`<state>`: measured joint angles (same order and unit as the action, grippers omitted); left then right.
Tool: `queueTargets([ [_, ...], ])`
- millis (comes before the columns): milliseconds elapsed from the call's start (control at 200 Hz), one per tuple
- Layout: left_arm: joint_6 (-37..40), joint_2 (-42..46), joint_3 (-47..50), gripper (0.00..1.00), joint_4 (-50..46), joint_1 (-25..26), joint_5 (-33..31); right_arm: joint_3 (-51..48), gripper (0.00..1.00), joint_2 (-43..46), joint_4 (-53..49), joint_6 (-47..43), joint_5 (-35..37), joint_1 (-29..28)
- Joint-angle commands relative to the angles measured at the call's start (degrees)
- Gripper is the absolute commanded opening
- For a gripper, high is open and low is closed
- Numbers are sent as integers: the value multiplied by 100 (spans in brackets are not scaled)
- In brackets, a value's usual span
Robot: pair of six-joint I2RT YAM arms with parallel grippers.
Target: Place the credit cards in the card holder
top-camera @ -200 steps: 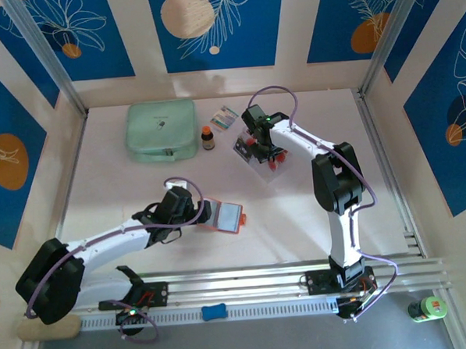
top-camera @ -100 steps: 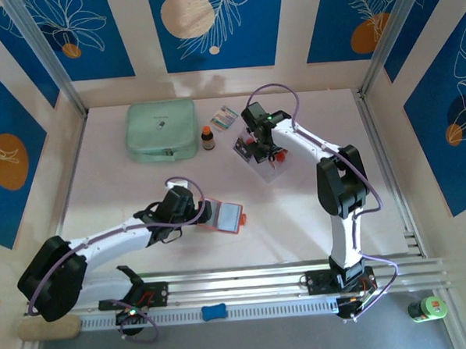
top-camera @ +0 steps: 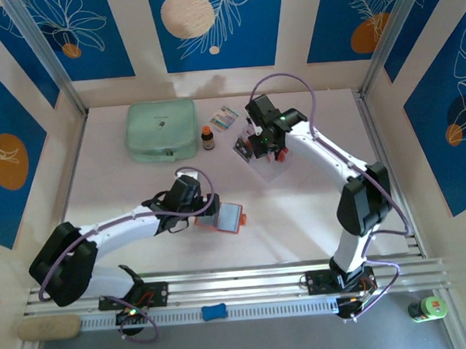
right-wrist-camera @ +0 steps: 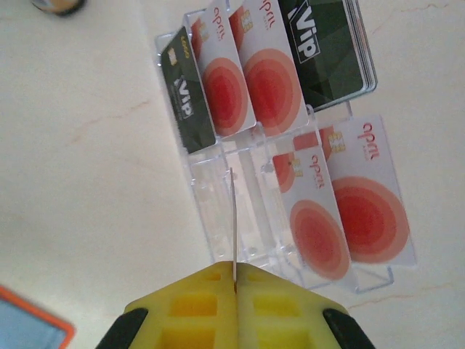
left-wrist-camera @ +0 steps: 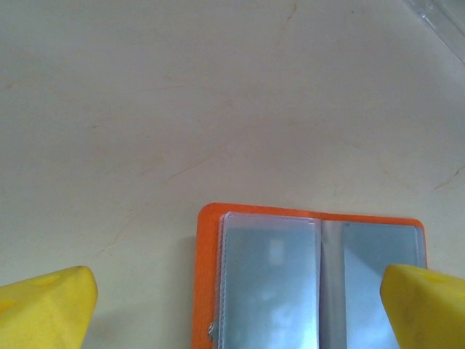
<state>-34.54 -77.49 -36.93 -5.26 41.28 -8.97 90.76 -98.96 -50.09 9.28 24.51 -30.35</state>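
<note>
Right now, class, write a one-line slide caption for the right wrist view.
Right gripper shut on one card, edge-on, over the clear rack holding the other cards.

Desk [top-camera: 297,210], far-left corner: mint-green zip pouch [top-camera: 162,130], lying flat. Small brown bottle [top-camera: 208,137] upright just beside its right edge. Multicoloured packet [top-camera: 224,118] just beyond the bottle, near the far edge. Clear plastic rack [right-wrist-camera: 211,218] right of the packet. Green can [top-camera: 427,308] outside the near-right corner.

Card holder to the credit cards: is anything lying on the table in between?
No. In the top view the table between the card holder and the credit cards is bare.
</note>
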Motion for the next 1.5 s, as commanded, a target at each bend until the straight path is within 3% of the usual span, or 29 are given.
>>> queueTargets([
  [0, 129, -187, -237, 100, -105, 45, 141, -625, 0, 611, 269, 566, -779, 238],
  [220, 12, -441, -305, 100, -138, 164, 141, -2037, 0, 1668, 1061, 1295, -2258, 899],
  [420, -174, -442, -265, 100, -168, 393, 42, -2729, 0, 2209, 1381, 1554, -2892, 1342],
  [1105, -934, -440, -192, 100, -288, 1491, -474, -3340, 0, 2598, 1683, 1782, -3360, 1499],
  [1310, -1002, -243, -130, 100, -471, 1533, -799, -3623, 0, 2576, 2047, 2008, -3764, 1522],
  [1495, -887, 172, -197, 100, -869, 1491, -1154, -4290, 0, 2721, 2987, 2579, -4326, 1508],
])
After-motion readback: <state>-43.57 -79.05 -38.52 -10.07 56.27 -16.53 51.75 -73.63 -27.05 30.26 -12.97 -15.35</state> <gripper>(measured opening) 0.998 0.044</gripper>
